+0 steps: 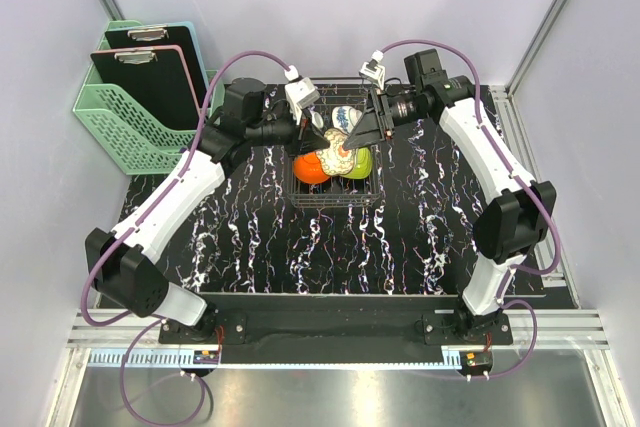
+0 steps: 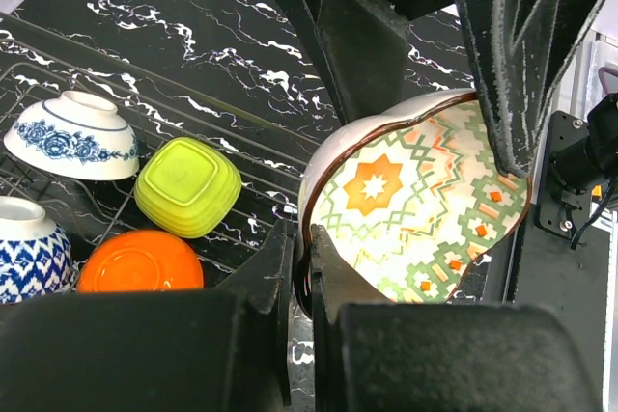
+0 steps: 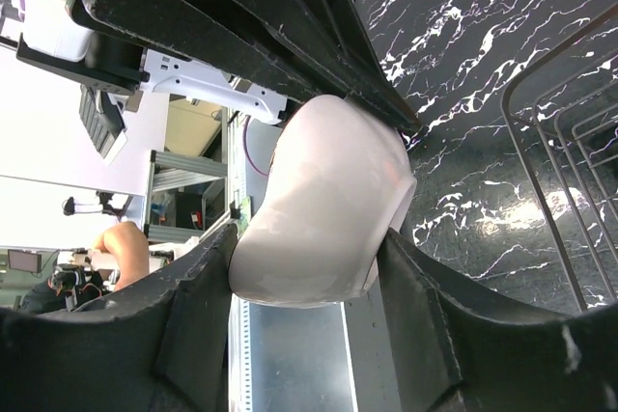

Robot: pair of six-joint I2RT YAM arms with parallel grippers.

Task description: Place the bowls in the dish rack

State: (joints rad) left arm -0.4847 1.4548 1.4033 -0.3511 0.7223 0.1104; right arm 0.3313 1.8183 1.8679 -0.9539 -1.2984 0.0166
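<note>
Worktop (image 1: 260,237): black slab with white veining, enclosed by pale walls, with a metal rail along the near edge. A mint green basket (image 1: 120,122) stands at the far left. The dish rack (image 1: 330,195) sits far of centre. In it you see an orange bowl (image 2: 140,262), a lime bowl (image 2: 188,185) and two blue-patterned bowls (image 2: 72,137), all foot up. A cream bowl (image 2: 415,209) hangs tilted above the rack. The left claw (image 2: 301,267) is clenched on its rim. The right claw (image 3: 307,248) straddles its outer wall; you cannot tell whether it grips. From above, both claws hide much of the rack.
</note>
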